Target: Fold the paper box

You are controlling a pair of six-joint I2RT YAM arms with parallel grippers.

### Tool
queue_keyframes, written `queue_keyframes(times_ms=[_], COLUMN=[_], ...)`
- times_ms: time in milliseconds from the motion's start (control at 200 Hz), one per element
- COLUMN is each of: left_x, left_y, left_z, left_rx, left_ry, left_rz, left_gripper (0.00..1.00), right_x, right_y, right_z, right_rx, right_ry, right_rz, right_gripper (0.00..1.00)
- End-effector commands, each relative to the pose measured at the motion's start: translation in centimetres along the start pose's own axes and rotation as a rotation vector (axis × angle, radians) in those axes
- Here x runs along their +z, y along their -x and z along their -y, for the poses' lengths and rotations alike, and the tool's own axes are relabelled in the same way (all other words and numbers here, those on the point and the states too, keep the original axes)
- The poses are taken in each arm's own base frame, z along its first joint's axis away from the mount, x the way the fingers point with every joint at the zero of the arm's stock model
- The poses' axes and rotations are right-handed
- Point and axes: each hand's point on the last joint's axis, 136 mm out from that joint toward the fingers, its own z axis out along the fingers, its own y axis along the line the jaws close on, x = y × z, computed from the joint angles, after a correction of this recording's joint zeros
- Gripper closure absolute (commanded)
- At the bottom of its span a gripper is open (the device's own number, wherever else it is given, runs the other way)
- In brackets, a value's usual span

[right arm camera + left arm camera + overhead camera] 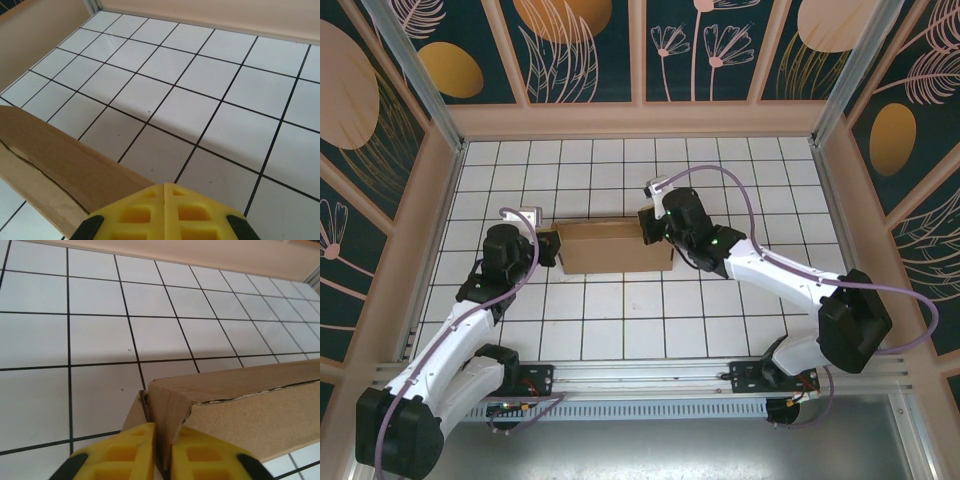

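Top external view first: the brown cardboard box sits on the white tiled desk, roughly in the middle and a bit toward the back wall, with its long side running left to right. From above it reads as one long rectangle. The left tool is at the box's left end. The right tool is at the right end near the back corner, so there's one arm on each short side.

Left wrist view: the yellow fingers of the left tool are pinched onto a cardboard flap at the corner of the box, and the flap's edge runs right down between them. So that one is clamped on the box. A dark seam line runs along the top edge of the cardboard.

Right wrist view: the right tool has its two yellow fingers pressed tight together, no gap and nothing between them. A curved edge of the box lies just left of the fingers. I honestly can't tell if it touches them.
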Motion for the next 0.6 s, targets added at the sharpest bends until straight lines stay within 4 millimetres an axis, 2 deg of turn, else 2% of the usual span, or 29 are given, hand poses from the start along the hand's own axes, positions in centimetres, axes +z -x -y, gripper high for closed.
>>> queue_keyframes(times_ms=[0,220,596], left_x=[-0.1,-0.6,-1.8], left_y=[-2.5,-1.2,-0.6], left_z=[-0.2,1.1,2.7], left_rx=[-0.021,-0.041,-0.094], left_ry=[0.001,-0.053,-0.133], left_rz=[-0.091,-0.067,-0.054], left_gripper=[0.75,0.58,0.54], right_x=[0.0,0.7,0.7], right_y=[-1.7,-3.1,-3.2], right_z=[0.8,1.2,1.7], right_rx=[-0.011,-0.030,-0.011], right_ry=[-0.054,-0.095,-0.148], right_rz=[-0.020,-0.037,-0.020], right_gripper=[0.97,0.97,0.95])
